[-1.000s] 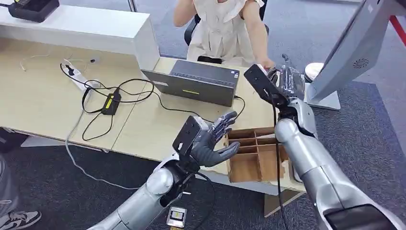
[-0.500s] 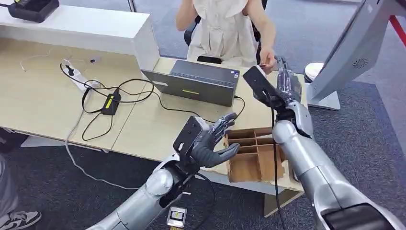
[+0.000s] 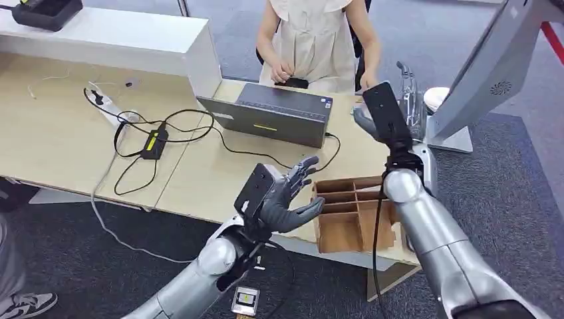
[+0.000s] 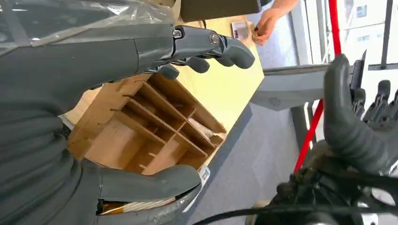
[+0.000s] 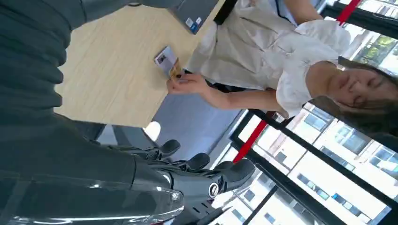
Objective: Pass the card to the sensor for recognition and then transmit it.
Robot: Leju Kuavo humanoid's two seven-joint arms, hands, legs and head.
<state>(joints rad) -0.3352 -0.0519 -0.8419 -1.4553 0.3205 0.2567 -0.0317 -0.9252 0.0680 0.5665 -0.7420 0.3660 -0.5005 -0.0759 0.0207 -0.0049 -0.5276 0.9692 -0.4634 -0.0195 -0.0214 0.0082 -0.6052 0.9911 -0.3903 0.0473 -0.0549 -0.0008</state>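
While the person's hand (image 5: 187, 84) holds the card (image 5: 167, 61) at upper centre, right hand (image 3: 399, 100), fingers spread and empty, should withdraw slowly.

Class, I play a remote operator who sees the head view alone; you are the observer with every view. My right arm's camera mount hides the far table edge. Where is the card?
Observer: In the right wrist view, a person's hand pinches the card over the table edge.
Operator: Is my right hand holding anything?
Observer: No. The right hand has its fingers stretched out with nothing in them.
Operator: And my left palm?
Observer: The left hand is empty; the wooden divider box shows between its thumb and fingers.
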